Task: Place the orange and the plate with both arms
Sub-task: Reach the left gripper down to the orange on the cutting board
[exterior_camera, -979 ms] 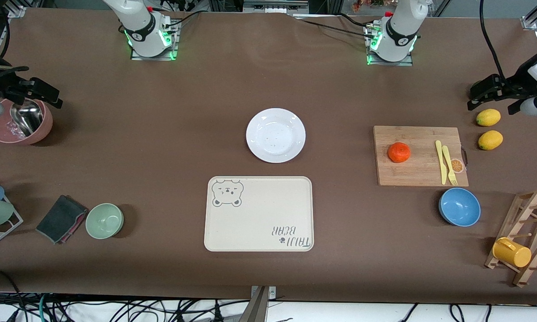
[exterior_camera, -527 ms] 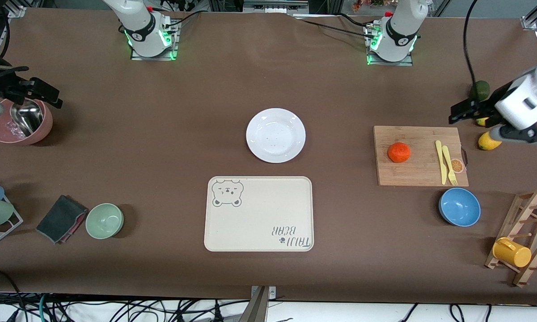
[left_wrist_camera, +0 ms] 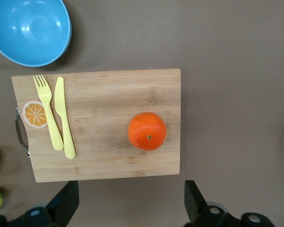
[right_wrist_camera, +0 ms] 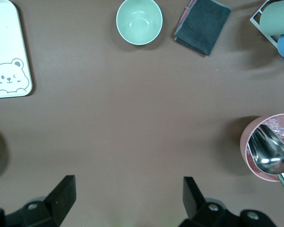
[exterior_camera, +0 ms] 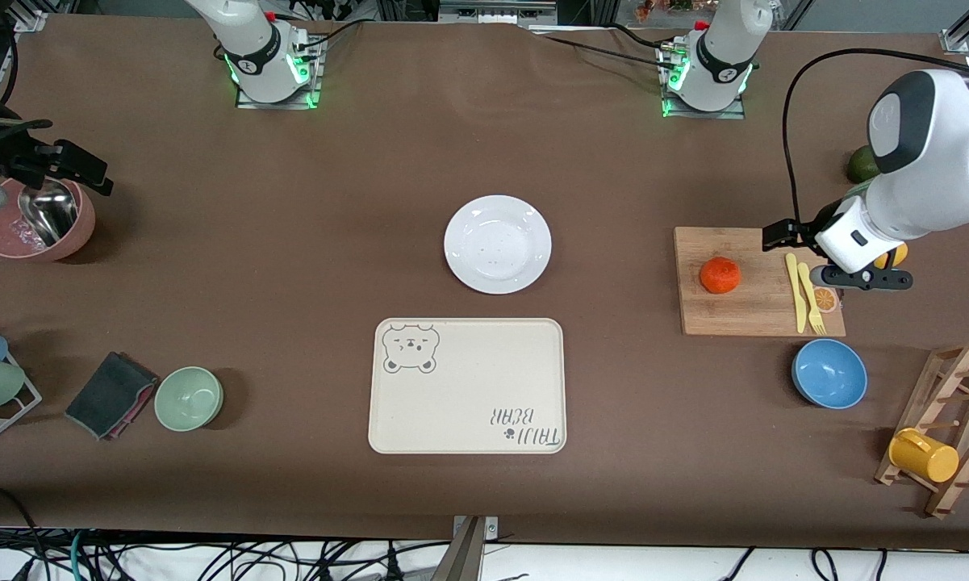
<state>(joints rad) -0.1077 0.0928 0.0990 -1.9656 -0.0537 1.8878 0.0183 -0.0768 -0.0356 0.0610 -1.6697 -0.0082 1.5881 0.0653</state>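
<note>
plate: you see glossy white glaze
orange: dimpled, faintly shiny skin
cutting board: your matt bamboo-like wood grain
tabletop: matt brown covering
spoon: polished metal

My left arm covers most of one lemon (only a yellow sliver shows) and the avocado's edge; the other lemon is hidden.

A robotics lab: bolted arm bases, cable tangle, aluminium framing.
</note>
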